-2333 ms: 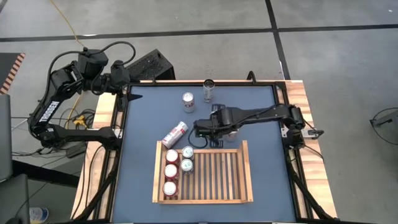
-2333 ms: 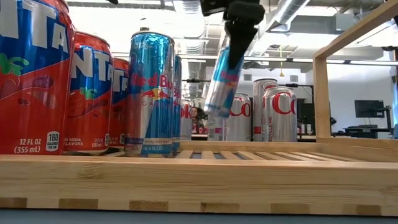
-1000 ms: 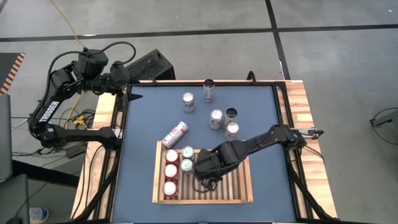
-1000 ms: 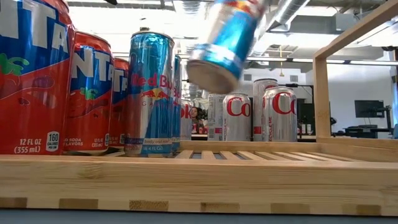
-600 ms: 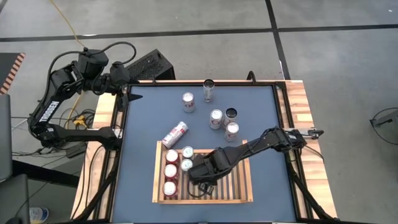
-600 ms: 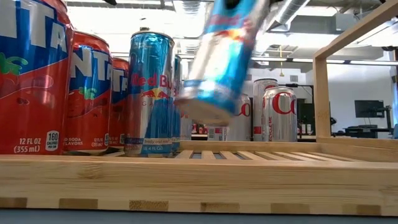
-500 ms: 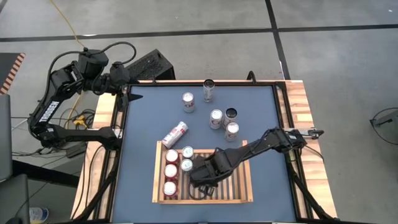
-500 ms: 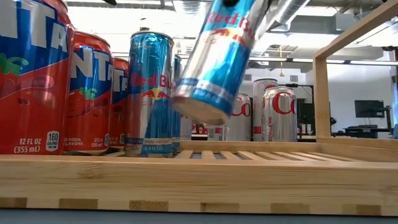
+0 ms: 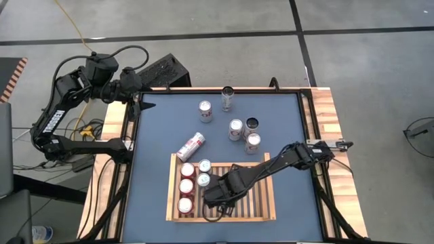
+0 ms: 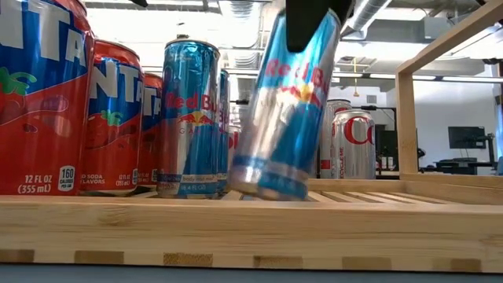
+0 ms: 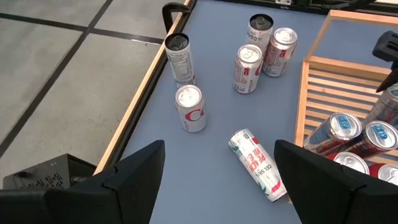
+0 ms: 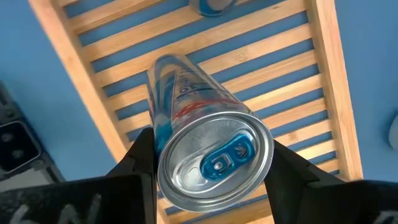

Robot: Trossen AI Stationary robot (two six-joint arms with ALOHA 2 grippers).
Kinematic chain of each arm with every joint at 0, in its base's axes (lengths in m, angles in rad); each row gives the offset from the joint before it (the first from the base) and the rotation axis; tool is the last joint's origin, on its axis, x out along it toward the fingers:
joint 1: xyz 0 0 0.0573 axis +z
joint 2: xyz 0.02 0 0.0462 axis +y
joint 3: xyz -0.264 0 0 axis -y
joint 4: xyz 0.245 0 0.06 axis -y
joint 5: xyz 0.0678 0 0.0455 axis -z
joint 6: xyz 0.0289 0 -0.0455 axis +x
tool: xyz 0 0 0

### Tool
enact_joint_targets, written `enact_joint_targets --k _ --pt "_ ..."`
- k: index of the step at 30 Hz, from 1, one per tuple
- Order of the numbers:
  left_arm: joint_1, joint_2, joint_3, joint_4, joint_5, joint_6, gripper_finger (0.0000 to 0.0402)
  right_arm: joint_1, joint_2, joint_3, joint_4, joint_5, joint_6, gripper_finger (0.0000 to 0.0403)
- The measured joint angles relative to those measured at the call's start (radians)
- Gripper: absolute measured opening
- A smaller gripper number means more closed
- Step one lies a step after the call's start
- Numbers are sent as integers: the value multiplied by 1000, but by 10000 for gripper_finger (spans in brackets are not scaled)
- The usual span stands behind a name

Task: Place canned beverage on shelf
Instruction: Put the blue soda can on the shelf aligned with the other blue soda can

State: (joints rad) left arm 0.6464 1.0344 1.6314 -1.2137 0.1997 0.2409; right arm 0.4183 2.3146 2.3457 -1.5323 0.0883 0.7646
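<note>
A blue-and-silver Red Bull can [image 10: 281, 110] hangs tilted over the shelf [image 9: 220, 218], a light-wood slatted tray near the table's front. My right gripper [image 9: 213, 196] is shut on it from above. In the low view the can's bottom [image 10: 266, 185] is level with the tray's front rim, which hides whether it touches the slats. Three red Fanta cans [image 9: 186, 187] and two upright Red Bull cans [image 9: 203, 172] stand along the tray's left side. My left gripper [image 11: 225, 180] waits open, high over the table's far left corner. My right gripper pinches the can's top end [image 12: 163, 163] between its two fingers [image 12: 140, 163], one on each side of the wall just under the lid. The fingers point down from above. The can is tilted, its bottom toward the table's left and its top leaning right.
Behind the tray stand several silver cans [image 9: 235, 129] on the blue tabletop, one [image 9: 191, 146] of them lying on its side by the tray's far left corner. The tray's right half [image 9: 254, 193] has bare slats.
My right gripper has gone down and toward the table's near left over the tray, still shut on the can. The can has sunk from well above the slats to about the level of the tray's rim and stands less tilted than before.
</note>
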Motion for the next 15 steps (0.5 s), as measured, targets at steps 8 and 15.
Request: enact_joint_targets --k 8,15 --pt "0 0 0 0 -1 0 291 -2 11 11 1 -9 -15 174" --pt "0 0 0 0 0 1 291 -2 11 11 11 -11 -79 203"
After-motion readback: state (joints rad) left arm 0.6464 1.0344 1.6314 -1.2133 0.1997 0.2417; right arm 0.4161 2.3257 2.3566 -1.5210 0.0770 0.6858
